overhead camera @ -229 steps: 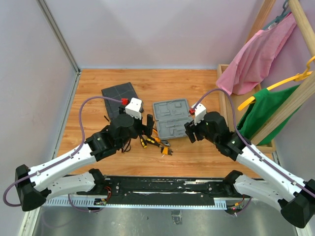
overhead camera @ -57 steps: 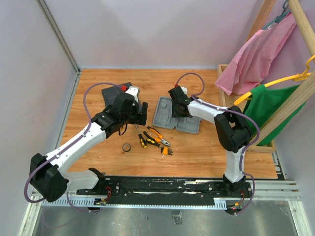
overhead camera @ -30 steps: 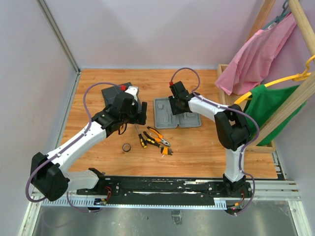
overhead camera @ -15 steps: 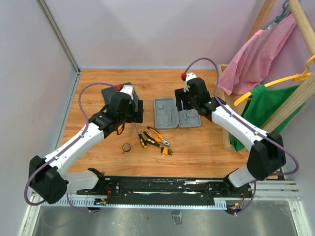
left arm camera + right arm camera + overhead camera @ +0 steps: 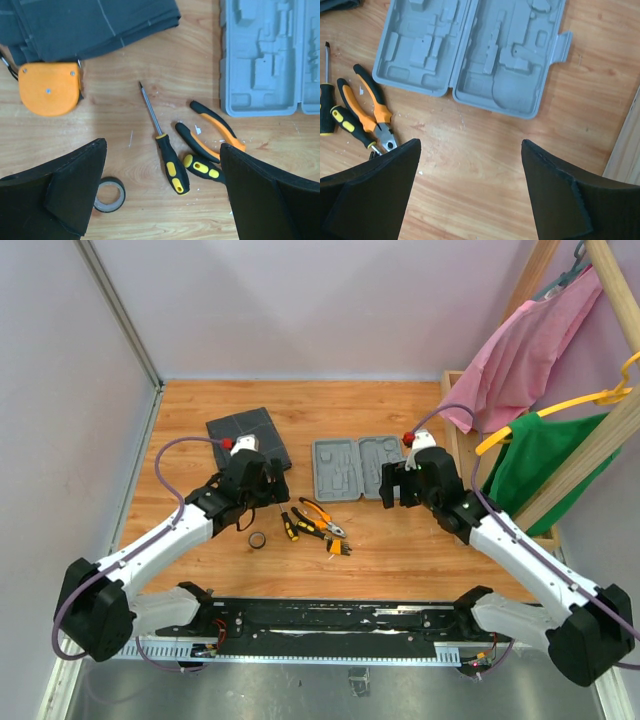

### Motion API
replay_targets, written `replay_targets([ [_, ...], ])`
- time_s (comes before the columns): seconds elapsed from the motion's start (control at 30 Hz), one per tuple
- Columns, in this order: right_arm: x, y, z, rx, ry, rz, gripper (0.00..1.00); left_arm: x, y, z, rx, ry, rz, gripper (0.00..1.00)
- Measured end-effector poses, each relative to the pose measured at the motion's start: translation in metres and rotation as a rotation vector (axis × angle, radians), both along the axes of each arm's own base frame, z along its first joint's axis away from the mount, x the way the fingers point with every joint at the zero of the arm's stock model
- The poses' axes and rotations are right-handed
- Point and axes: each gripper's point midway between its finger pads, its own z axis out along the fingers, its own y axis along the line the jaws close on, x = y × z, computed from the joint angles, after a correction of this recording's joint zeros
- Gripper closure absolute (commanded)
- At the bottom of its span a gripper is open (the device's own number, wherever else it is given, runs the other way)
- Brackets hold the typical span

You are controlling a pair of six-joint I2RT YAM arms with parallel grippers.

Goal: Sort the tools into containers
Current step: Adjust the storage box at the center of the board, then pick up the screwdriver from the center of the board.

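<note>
The light-grey case (image 5: 358,468) lies open and flat, with its moulded insides bare (image 5: 470,50). The dark pouch (image 5: 248,437) lies to its left. Pliers (image 5: 215,130), two black-and-yellow screwdrivers (image 5: 167,160) (image 5: 202,167), a black tape ring (image 5: 109,195) and a round orange piece (image 5: 50,87) lie on the wood. A small orange bit holder (image 5: 338,547) lies nearest the arm bases. My left gripper (image 5: 163,144) hangs open over the screwdrivers, holding nothing. My right gripper (image 5: 470,142) stands open above bare wood just near of the case.
A wooden rack (image 5: 470,455) with pink and green garments on hangers stands along the right side. Walls close the table at the left and back. A metal rail (image 5: 340,625) runs along the near edge.
The right gripper has let go of the case lid, opened and drawn back toward the near side; the case now lies flat open. The left gripper has moved from the pouch to above the tools.
</note>
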Motion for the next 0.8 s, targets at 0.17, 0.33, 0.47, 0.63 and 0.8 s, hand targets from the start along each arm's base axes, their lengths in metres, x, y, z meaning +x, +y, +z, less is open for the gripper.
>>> replay_targets([
  [0.17,-0.021,-0.010,-0.013,0.051,0.018,-0.038,0.16,-0.004,-0.001,-0.022,-0.036,0.050,0.048,0.06],
  [0.33,-0.042,-0.019,-0.038,0.089,0.069,-0.083,0.16,-0.003,-0.004,-0.039,-0.069,0.084,0.091,0.10],
  [0.47,-0.053,-0.024,-0.053,0.111,0.102,-0.111,0.16,-0.001,-0.007,-0.050,-0.082,0.109,0.114,0.12],
  [0.63,-0.061,-0.026,-0.061,0.134,0.124,-0.134,0.16,0.002,-0.012,-0.063,-0.088,0.138,0.121,0.25],
  [0.8,-0.065,-0.028,-0.066,0.145,0.139,-0.148,0.16,0.004,-0.018,-0.076,-0.093,0.168,0.112,0.32],
])
